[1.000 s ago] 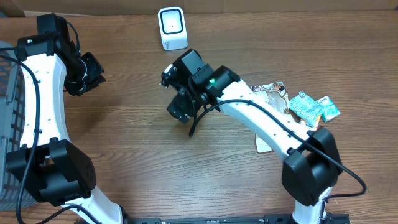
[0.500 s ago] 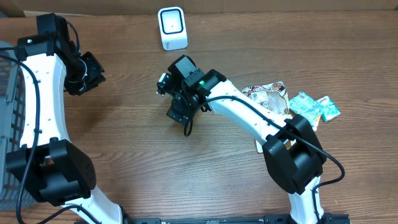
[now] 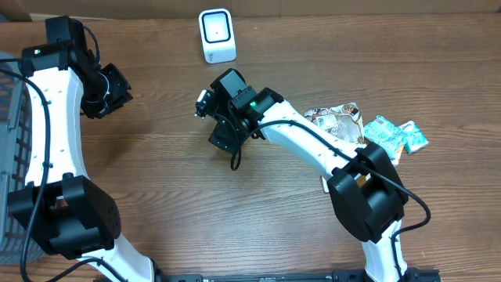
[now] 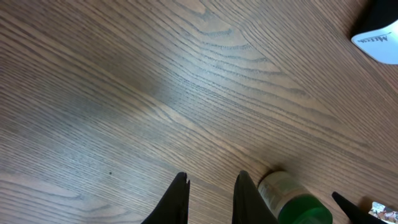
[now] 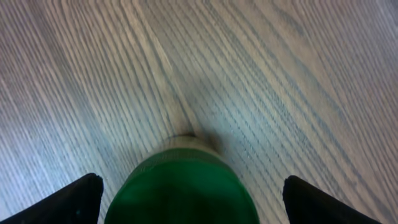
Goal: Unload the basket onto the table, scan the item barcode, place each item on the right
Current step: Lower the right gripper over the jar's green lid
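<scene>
Item one: the bench (image 3: 172,196) beneath me, with a brown wood-grain top in long wavy lines and a matte finish.
Item two: soft light; a pale sheen lies across the wood in my left wrist view.
Item three: a grey mesh basket (image 3: 8,117) at the bench's left edge.
Item four: a tan strip (image 3: 352,6) beyond the far edge; too little shows to name it.
</scene>
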`<state>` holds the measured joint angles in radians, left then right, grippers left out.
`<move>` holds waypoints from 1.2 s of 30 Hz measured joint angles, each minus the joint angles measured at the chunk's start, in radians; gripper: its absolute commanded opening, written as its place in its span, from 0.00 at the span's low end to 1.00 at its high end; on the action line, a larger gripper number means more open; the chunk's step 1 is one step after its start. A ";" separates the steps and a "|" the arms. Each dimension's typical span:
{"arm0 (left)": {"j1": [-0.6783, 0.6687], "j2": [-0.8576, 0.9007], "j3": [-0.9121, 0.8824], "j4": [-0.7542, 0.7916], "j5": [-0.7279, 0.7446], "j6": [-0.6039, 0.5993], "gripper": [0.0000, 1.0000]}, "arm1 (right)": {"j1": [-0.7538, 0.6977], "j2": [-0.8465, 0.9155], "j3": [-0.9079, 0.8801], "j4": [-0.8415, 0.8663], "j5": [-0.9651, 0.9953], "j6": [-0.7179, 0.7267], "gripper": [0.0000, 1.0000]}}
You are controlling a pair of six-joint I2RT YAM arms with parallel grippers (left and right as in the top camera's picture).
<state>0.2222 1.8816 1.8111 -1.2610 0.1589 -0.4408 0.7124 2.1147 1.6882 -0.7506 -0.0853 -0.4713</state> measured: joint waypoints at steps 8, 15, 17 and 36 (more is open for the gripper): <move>0.000 0.000 0.000 0.002 0.000 0.002 0.22 | -0.013 0.026 0.000 0.018 -0.003 0.014 0.78; 0.000 0.000 0.000 0.005 -0.008 0.013 1.00 | -0.013 0.026 0.000 0.018 -0.002 0.060 0.59; 0.000 0.000 0.000 0.005 -0.007 0.008 0.99 | -0.014 0.026 0.000 0.019 0.000 0.083 0.54; 0.000 0.000 0.000 0.010 -0.007 0.006 1.00 | -0.019 0.018 0.018 -0.082 0.014 0.719 0.61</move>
<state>0.2222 1.8816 1.8111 -1.2510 0.1520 -0.4343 0.6933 2.1326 1.7058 -0.8322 -0.0711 0.2474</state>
